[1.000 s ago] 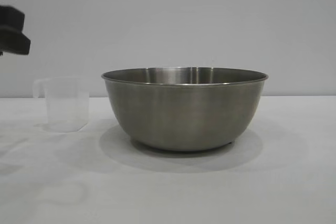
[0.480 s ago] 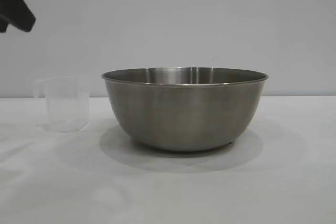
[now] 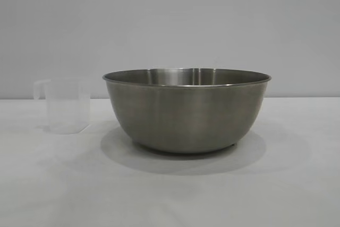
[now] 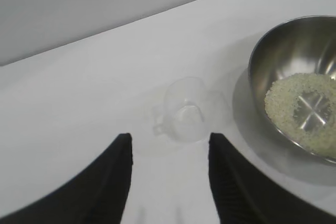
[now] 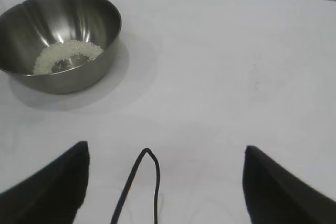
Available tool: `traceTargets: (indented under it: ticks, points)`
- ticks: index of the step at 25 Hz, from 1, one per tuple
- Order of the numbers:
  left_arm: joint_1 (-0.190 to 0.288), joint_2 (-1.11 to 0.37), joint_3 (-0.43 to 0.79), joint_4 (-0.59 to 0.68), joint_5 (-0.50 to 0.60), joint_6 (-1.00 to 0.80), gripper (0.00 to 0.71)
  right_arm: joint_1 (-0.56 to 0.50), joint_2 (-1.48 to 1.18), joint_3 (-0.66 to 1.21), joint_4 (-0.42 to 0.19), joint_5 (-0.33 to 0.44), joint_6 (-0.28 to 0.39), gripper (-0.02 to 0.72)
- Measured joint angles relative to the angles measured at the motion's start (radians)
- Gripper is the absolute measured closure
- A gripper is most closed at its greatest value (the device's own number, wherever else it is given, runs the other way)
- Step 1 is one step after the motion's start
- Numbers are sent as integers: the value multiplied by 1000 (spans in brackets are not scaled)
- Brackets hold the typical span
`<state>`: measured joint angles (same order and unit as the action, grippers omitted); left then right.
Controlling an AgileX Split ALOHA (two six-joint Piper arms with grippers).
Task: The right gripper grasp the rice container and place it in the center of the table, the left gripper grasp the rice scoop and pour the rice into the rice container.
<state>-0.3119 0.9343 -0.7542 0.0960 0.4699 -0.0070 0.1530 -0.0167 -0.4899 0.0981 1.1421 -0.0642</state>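
Note:
The rice container (image 3: 187, 109), a big steel bowl, stands in the middle of the white table (image 3: 287, 184). Rice (image 4: 303, 109) lies in a ring on its bottom, also visible as rice (image 5: 67, 55) inside the rice container (image 5: 58, 38) in the right wrist view. The rice scoop (image 3: 66, 104), a clear plastic cup, stands upright and empty to the left of the bowl. My left gripper (image 4: 169, 141) hangs open above the table, just short of the rice scoop (image 4: 184, 109), touching nothing. My right gripper (image 5: 166, 151) is open and empty, well away from the bowl.
A thin black cable loop (image 5: 142, 182) hangs between the right gripper's fingers. A plain grey wall (image 3: 170, 19) stands behind the table. Bare tabletop (image 5: 236, 66) stretches beside the bowl.
In the exterior view the left arm's black tip rose at the upper left and has now left the picture. The scoop and the bowl have not moved.

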Motion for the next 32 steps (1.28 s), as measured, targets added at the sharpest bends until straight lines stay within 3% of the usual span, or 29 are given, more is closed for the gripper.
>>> traceTargets:
  ticks: [2, 5, 6, 19, 26, 32]
  points:
    - [0, -63, 0, -3, 42, 3, 307, 0, 0, 0, 0, 0, 0, 189]
    - [0, -151, 0, -6, 133, 4, 310, 0, 0, 0, 0, 0, 0, 189]
    - [0, -185, 0, -6, 167, 4, 269, 0, 0, 0, 0, 0, 0, 189]
    - [0, -577, -8, -11, 721, 8, 284, 0, 0, 0, 0, 0, 0, 189]
    - [0, -737, 62, -54, 799, 8, 284, 0, 0, 0, 0, 0, 0, 189]
    - [0, -846, 185, -54, 753, 6, 284, 0, 0, 0, 0, 0, 0, 189]
